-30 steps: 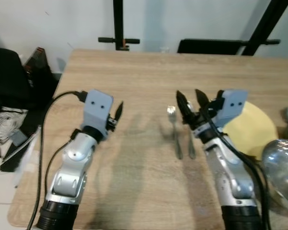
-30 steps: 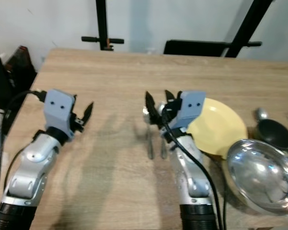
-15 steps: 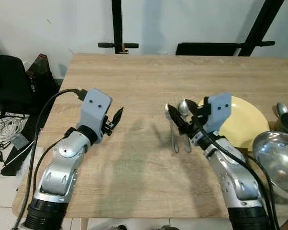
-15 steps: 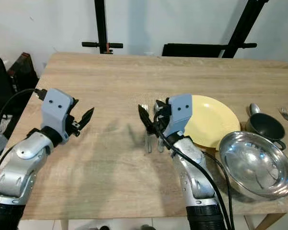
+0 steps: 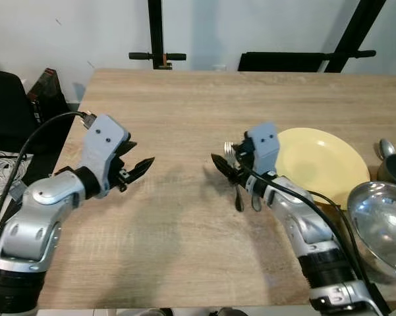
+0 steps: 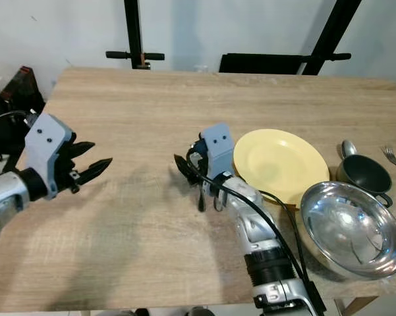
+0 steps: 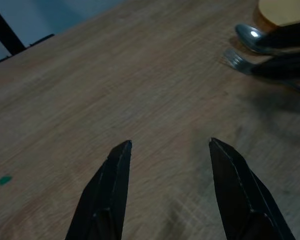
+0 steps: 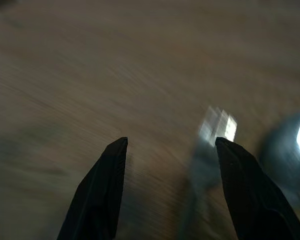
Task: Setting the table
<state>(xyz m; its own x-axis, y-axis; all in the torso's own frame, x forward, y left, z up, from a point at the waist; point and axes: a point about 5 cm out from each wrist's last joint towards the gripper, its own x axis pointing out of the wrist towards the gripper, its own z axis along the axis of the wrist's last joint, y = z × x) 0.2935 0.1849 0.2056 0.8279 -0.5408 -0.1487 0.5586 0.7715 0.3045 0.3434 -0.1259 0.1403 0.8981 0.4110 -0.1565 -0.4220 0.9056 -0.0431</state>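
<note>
hovering over fork (image 5: 237, 197) and spoon (image 5: 255, 199), right gripper (image 5: 224, 168), jaws apart.

I'm in what looks like a home dining corner: a light wooden desk (image 5: 184, 118) against a plain white wall (image 5: 85, 33), laid with a yellow plate (image 5: 323, 164), steel bowl (image 6: 352, 227), dark cup (image 6: 364, 172) and cutlery (image 5: 237, 194); cables (image 5: 0, 174) on the tiled floor.

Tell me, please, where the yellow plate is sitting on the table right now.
In the left eye view the yellow plate lies on the robot's right side of the wooden table, between the fork and spoon under the right gripper and the steel bowl.
</note>
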